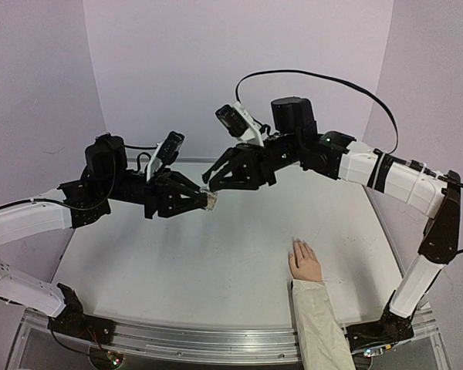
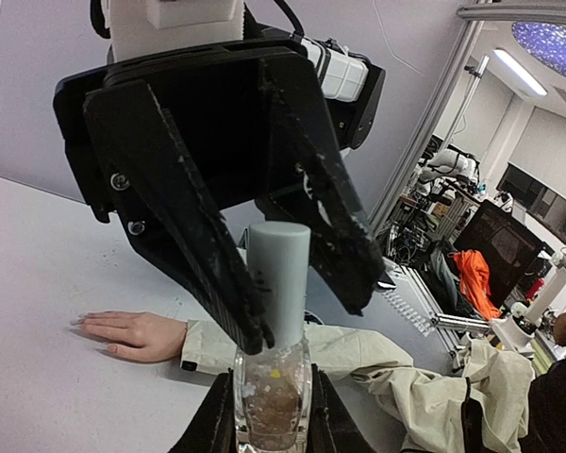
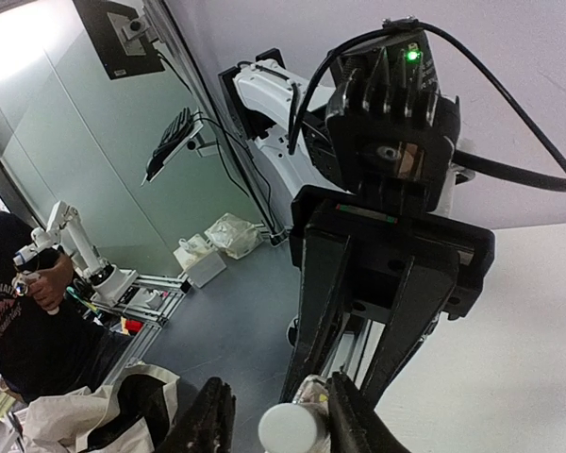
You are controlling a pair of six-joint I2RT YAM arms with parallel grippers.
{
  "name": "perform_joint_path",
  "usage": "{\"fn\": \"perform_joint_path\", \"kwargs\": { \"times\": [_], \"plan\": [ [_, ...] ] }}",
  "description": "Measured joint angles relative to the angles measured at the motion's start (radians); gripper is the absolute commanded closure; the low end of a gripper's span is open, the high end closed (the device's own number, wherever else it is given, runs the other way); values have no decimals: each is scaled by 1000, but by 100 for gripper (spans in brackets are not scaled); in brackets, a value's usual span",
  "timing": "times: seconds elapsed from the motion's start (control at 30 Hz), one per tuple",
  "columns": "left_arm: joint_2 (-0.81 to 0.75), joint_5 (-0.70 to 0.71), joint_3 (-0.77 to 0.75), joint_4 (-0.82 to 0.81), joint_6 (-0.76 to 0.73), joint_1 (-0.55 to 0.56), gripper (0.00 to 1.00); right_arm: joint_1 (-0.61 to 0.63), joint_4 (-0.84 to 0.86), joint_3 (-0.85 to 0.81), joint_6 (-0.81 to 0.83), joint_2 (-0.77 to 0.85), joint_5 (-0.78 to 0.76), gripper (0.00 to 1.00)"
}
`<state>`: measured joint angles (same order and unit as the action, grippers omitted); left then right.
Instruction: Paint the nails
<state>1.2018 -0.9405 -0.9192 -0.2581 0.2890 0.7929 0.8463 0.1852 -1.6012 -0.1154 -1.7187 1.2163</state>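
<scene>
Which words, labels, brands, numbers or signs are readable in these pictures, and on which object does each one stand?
No text can be read with certainty.
Black T-shirt of the person at the left edge of the right wrist view: pale lettering, too blurred to read.
Small clear glass bottle with a white cap: no label or print visible.

Both arms reach forward and inward, forearms held high and roughly level, so the two grippers meet tip to tip. The left gripper (image 1: 203, 202) is clamped on a bottle (image 2: 272, 401). The right gripper (image 1: 209, 183) faces it, fingers (image 2: 198, 245) parted a little.
</scene>
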Motion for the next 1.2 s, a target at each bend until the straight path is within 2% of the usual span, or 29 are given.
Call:
{"fn": "perform_joint_path", "kwargs": {
  "times": [0.13, 0.37, 0.47, 0.6, 0.67, 0.77, 0.9, 0.97, 1.07, 1.13, 1.2],
  "plan": [
    [5, -10, -10, -1, 0, 1, 100, 2, 8, 0, -2, 0, -3, 80],
    [3, -1, -10, 1, -1, 2, 100, 5, 19, 5, -9, 0, -29, 90],
    [-10, 34, -10, 35, -5, 2, 100, 8, 33, 21, -8, 4, -61, 100],
    [-25, 120, -10, 79, -31, 2, 100, 15, 50, 47, -10, 22, -171, 100],
    [-35, 205, -10, 102, -52, 2, 100, 20, 59, 57, -21, 30, -264, 100],
    [-36, 381, -10, 109, -97, 0, 100, 36, 83, 56, -85, 29, -506, 100],
    [27, 705, -19, 84, -196, 8, 100, 114, 26, -33, -286, -38, -1027, 100],
    [87, 813, -37, 55, -228, 17, 100, 139, 5, -71, -369, -80, -1221, 100],
    [185, 936, -71, 11, -267, 35, 100, 155, -52, -137, -454, -143, -1425, 100],
    [228, 989, -85, -13, -296, 50, 100, 159, -83, -157, -490, -162, -1499, 99],
    [241, 1026, -87, -30, -325, 71, 100, 166, -110, -164, -508, -163, -1538, 86]
  ]
}}
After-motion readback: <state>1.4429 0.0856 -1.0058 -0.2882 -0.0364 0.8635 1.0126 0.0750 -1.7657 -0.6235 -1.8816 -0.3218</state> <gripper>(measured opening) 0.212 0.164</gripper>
